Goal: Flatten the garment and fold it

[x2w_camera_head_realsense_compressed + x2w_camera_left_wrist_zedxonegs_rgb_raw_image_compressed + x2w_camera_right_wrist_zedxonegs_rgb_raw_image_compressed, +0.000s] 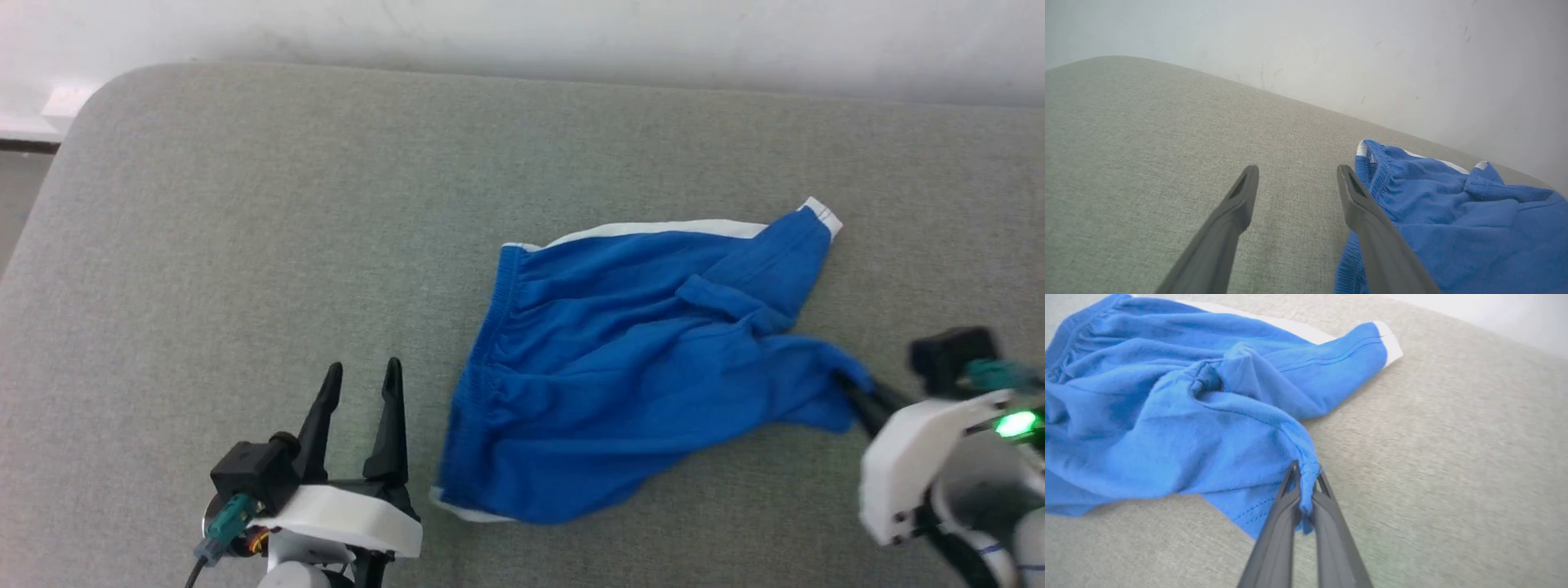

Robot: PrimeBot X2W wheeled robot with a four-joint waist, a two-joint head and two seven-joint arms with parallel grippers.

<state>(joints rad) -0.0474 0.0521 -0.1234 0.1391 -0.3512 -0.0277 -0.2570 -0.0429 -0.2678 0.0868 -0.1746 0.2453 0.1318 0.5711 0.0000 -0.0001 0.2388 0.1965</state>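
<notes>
Garment (637, 367) crumpled on grey cushion (245, 204) by white wall (571, 33); right gripper (1305, 473) pinching it; left gripper (363, 371) agape, empty.

Grey-green woven cushion (245, 204), perhaps a sofa seat, rounded corner, rumpled blue shorts (637, 351) lying on it

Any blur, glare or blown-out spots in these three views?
Head view: even light, wall washed out, green LED blooms. Left wrist view: flat light, no glare on left tool or shorts. Right wrist view: grey fabric smeared, as by motion; right tool clear.
</notes>
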